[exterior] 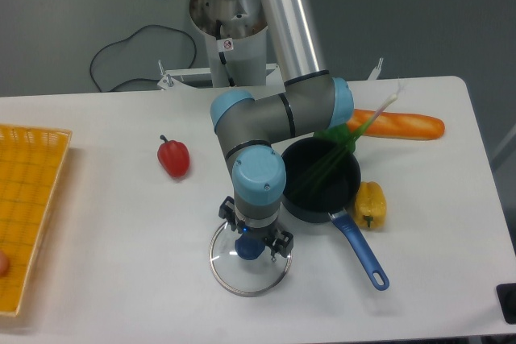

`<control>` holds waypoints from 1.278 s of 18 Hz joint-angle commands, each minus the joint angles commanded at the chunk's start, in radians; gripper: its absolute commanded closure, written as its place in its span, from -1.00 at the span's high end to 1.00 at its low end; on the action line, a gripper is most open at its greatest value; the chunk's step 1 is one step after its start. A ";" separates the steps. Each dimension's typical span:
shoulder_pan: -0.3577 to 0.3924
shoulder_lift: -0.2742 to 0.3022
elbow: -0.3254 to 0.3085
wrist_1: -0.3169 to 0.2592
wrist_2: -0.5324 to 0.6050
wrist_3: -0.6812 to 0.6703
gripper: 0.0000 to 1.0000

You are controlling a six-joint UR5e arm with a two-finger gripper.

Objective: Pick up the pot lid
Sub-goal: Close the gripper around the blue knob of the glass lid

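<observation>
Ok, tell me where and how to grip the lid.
Take the lid by its blue knob, from above, with the fingers closing on opposite sides. The lid lies flat, knob up, and the knob is compact and round; the low rim would likely be harder to pinch.
</observation>
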 joint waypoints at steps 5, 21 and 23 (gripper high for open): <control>-0.006 -0.009 0.008 0.000 -0.002 0.000 1.00; -0.012 -0.011 0.002 0.000 -0.015 0.005 1.00; -0.014 -0.011 0.003 0.000 -0.015 0.009 1.00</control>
